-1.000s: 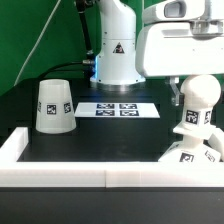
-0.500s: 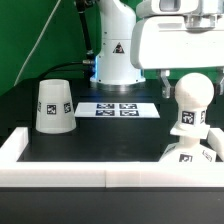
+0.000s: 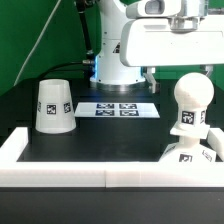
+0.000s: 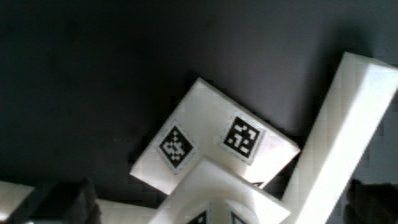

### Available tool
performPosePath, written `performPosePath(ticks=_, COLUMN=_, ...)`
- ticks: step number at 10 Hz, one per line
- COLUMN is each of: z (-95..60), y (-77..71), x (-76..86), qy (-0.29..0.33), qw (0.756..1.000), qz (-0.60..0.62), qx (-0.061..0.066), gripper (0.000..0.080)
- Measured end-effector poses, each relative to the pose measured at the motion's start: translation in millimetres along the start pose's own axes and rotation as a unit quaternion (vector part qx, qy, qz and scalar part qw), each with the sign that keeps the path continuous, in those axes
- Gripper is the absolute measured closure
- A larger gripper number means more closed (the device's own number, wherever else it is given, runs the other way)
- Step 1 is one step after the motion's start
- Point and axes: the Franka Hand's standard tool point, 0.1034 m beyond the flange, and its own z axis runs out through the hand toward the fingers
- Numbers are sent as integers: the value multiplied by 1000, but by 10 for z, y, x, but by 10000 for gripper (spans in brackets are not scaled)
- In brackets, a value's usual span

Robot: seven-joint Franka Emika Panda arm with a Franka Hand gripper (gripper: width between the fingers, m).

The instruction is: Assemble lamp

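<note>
The round bulb [image 3: 190, 103] stands upright with its neck in the low square base [image 3: 186, 152] at the exterior view's right, against the white wall. My gripper [image 3: 178, 73] is open and empty about level with the bulb's top, with a dark finger [image 3: 149, 76] showing at its left. The cup-like shade [image 3: 54, 105] stands upside down at the exterior view's left, apart from the rest. In the wrist view the tagged base [image 4: 210, 140] lies between my dark fingers [image 4: 63, 205].
The marker board [image 3: 120, 109] lies flat on the black table in front of the robot's white pedestal [image 3: 117, 55]. A white wall [image 3: 100, 172] borders the near side and the left corner; it also shows in the wrist view [image 4: 349, 120].
My gripper has let go of the bulb and moved off it, a little to the exterior view's left. The bulb stays upright on the base. The shade has not moved.
</note>
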Motion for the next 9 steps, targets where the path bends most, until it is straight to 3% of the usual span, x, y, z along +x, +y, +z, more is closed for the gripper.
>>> performPosePath(ticks=3, z=8, y=7, x=-10, qy=-1, qw=1000, qz=0, qx=0, gripper=101)
performPosePath(ticks=4, z=28, y=97, x=-105, qy=-5, qw=1000, qz=10, qx=-2, gripper=101)
performPosePath(ticks=6, z=10, y=371, x=-412, qy=-21, qw=999, qz=51, qx=-1, gripper=101)
performPosePath(ticks=9, z=-76, y=868, x=-656, qy=-28, qw=996, qz=83, qx=-8, gripper=101)
